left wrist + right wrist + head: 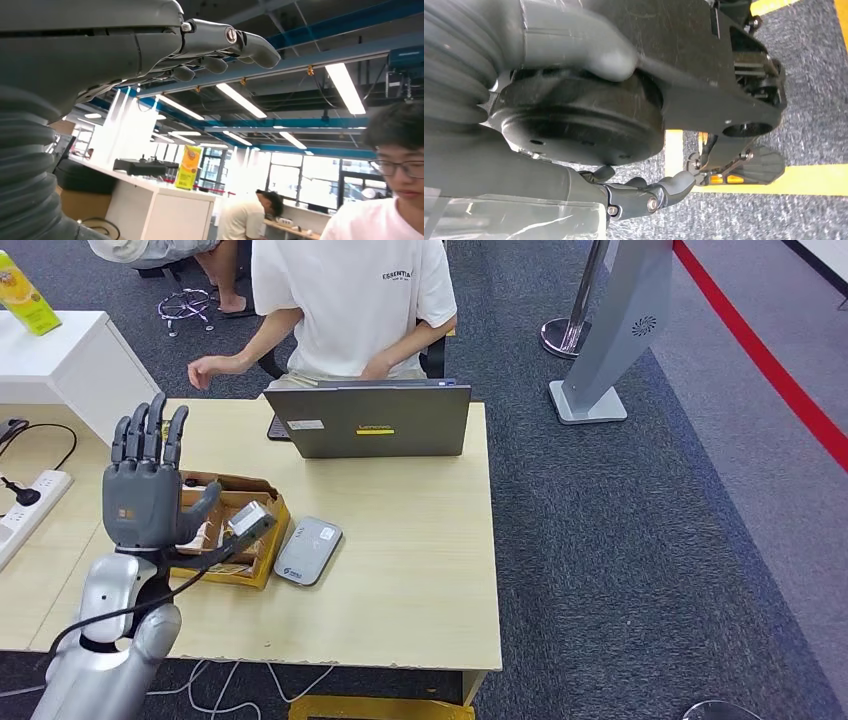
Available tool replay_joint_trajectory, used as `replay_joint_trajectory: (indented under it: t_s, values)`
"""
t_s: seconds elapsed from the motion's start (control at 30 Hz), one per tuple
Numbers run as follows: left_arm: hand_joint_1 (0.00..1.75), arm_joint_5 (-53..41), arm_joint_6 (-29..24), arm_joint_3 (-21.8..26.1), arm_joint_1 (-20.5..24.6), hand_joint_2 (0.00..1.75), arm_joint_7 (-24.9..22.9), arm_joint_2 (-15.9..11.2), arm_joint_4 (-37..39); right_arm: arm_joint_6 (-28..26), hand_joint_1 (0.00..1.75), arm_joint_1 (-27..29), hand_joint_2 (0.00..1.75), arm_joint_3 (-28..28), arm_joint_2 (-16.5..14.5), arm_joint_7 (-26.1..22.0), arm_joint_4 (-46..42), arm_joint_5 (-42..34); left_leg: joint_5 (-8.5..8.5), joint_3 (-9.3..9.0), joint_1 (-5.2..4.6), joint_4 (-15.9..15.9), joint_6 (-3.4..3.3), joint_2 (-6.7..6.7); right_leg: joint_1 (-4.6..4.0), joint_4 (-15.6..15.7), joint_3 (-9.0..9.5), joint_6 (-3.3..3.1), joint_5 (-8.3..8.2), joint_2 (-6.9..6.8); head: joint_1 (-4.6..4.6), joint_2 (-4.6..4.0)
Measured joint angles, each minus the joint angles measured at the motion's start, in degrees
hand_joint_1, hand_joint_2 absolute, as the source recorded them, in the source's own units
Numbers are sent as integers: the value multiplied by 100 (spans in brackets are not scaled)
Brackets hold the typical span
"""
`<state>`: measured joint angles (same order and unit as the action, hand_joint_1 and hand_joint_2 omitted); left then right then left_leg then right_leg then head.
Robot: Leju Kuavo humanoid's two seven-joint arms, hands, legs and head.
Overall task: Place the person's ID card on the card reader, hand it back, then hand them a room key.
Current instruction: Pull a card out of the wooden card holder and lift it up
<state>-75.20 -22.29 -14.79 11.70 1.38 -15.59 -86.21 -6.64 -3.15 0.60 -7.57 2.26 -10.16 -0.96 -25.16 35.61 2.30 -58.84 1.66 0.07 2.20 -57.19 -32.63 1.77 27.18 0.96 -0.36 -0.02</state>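
My left hand point(145, 490) is raised over the near left part of the wooden table point(420, 540), palm flat, fingers straight up and apart, holding nothing. In the left wrist view its fingers point(220, 45) stretch out against the ceiling. Just right of it stands an open cardboard box point(262, 562) with small items inside. The grey and white card reader point(308, 551) lies flat beside the box, nothing on it. A person in a white T-shirt point(350, 300) sits behind the table, one hand point(205, 370) held out empty. My right hand point(649, 197) hangs by my body, fingers loosely curved, empty.
A grey laptop point(370, 420) stands open at the table's far edge, its lid towards me. A power strip point(30, 500) with a plugged cable lies at the left. A white cabinet point(70, 360) and a grey stand point(620, 330) flank the table.
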Motion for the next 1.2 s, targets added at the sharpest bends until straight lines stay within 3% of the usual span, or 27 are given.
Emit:
replay_joint_trajectory:
  t_s: [0.13, 0.27, 0.37, 0.5, 0.9, 1.2]
  values:
    - [0, -194, -55, -330, -1239, 175, -10, -192, -1185, -49, 0, 40, 175, 161, -15, -68, 0, -75, -15, -3, 0, -1, -4, 0, 0, 3, -5, 2, 15, -5, -2, 0]
    - [0, -220, -37, -451, -1794, 175, -113, -294, -1705, -54, 0, 39, 175, 251, -27, -98, 0, -79, -17, -3, 1, 0, -7, -6, -1, 3, 6, 3, 25, -18, -1, 0]
    - [0, -238, 83, -465, -2071, 175, -476, -297, -1840, -50, 0, 41, 175, 285, -28, -107, 0, -68, -17, -5, 2, 0, -7, -6, -1, 2, 7, 3, 25, -18, 0, 0]
    - [0, -267, 125, -451, -2198, 175, -830, -264, -1751, -48, 0, 40, 175, 301, -28, -102, 0, -11, -16, -5, 2, 0, -7, -11, -1, 2, 11, 3, 24, -22, 1, 0]
    - [0, -241, 139, -415, -2274, 175, -917, -187, -1549, -45, 0, 40, 175, 371, -38, -80, 0, 38, -16, -4, 1, 0, -7, -14, -1, 2, 11, 2, 24, -23, 0, 0]
    - [0, -271, 50, 123, -1997, 175, -1136, 184, -582, 32, 0, 25, 175, 373, -39, 7, 0, 246, -13, -6, 1, 0, -9, -15, -1, 2, 12, 3, 21, -25, 1, 0]
